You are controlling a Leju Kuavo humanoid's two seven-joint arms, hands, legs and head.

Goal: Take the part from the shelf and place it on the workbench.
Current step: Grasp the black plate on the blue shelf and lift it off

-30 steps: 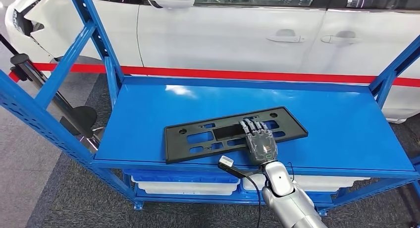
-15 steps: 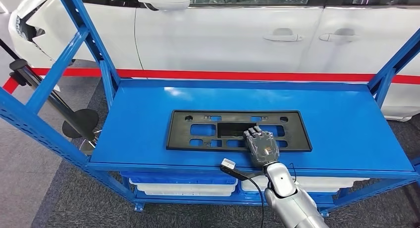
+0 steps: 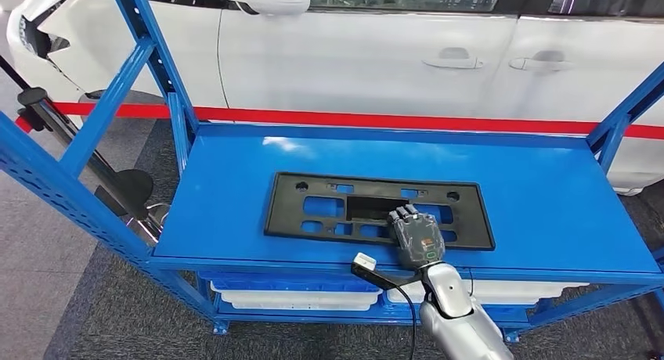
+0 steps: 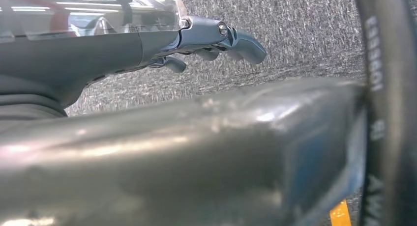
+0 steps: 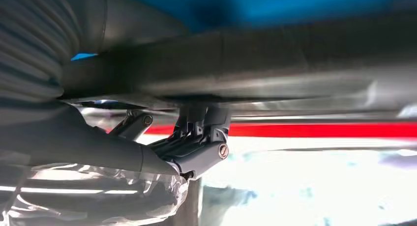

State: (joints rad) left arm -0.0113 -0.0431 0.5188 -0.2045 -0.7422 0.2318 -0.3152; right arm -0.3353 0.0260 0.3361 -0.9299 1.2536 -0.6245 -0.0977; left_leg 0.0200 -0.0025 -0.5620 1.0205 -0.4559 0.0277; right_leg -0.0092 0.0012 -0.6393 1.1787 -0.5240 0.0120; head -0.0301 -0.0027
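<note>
So there's a white car [image 3: 376,55] parked behind the blue shelf [image 3: 548,188]. The black part [image 3: 329,207] lies flat on the shelf's top board, closer to the front edge, roughly centred. The right hand [image 3: 415,236] sits on the part, right of middle, fingers hooked into its central opening, gripping it. Left hand [image 4: 216,44] hangs over grey carpet, fingers loosely curled, holding nothing.
</note>
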